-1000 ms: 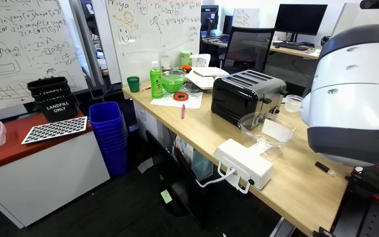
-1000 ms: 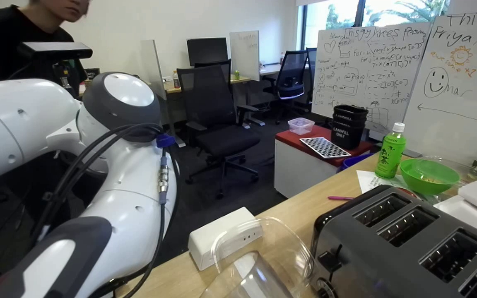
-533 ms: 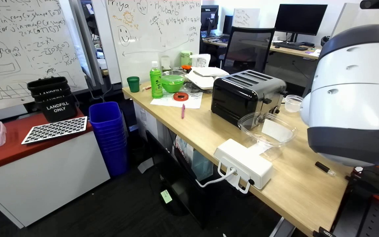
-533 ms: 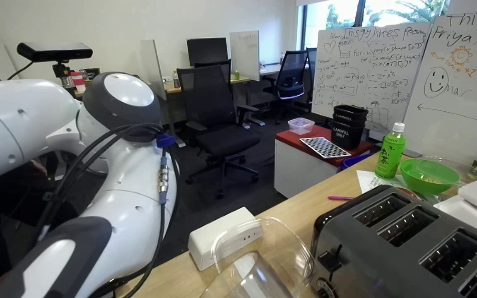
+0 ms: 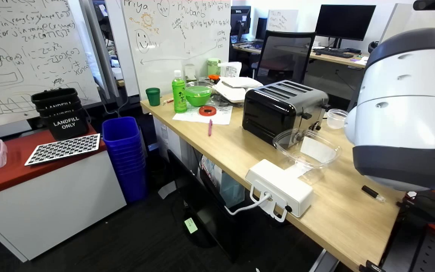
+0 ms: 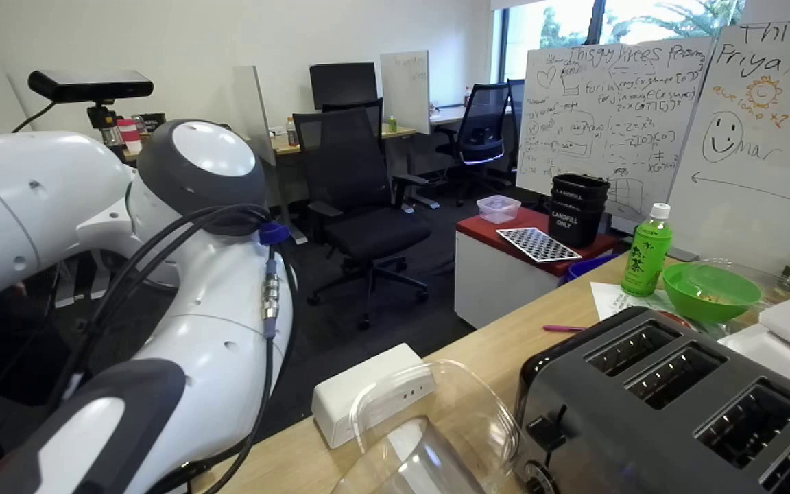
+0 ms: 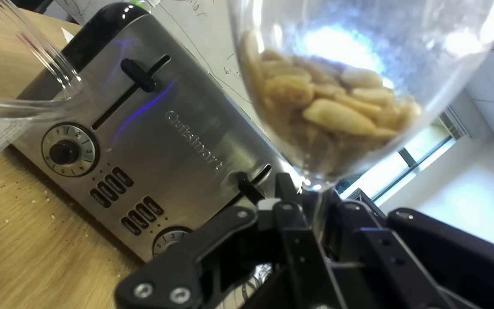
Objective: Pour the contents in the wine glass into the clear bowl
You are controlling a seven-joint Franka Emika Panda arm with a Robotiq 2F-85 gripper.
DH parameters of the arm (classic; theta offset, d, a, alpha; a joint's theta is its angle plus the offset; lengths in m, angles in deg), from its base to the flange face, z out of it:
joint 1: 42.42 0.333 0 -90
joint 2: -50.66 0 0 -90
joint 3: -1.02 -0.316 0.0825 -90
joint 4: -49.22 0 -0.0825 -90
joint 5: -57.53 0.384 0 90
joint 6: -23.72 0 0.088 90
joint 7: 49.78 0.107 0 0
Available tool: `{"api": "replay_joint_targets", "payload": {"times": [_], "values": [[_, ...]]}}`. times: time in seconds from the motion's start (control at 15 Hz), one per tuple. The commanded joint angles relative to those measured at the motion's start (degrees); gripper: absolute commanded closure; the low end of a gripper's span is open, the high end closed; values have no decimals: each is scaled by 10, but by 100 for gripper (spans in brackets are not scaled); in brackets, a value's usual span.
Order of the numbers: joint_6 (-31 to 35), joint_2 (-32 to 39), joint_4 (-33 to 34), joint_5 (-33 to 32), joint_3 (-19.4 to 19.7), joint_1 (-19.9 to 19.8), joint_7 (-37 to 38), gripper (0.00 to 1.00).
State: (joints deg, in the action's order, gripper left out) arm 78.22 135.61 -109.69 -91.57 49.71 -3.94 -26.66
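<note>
Desk: the probable landing place for strays if the tilt runs ahead of the aim.
Toaster: near enough, it seems, that a sideways swing could knock the wine glass on its steel face.
Clear bowl: standing beside the toaster, its rim a possible snag should the glass dip low.
Gripper: pinching the glass by its stem; a weak hold could let the cup twist.
Wine glass: held before the toaster in the wrist view, leaning, it appears, to the bowl's side.
Nuts: heaped in the cup in the wrist view; unseen, like the gripper, in both exterior views.
</note>
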Motion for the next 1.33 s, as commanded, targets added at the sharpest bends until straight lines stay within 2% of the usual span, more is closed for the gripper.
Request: {"api": "replay_joint_targets", "payload": {"times": [0.0, 0.27, 0.6, 0.93, 1.13, 1.27], "values": [[7, -1, 0, 0, -9, 6, -17, 96], [22, -1, -4, 0, -28, 41, -68, 96], [56, -1, -3, 0, -28, 90, -194, 96], [99, -1, 0, 0, -29, 103, -299, 96], [112, -1, 0, 0, -23, 102, -318, 96], [98, -1, 1, 0, -12, 87, -293, 96]]}}
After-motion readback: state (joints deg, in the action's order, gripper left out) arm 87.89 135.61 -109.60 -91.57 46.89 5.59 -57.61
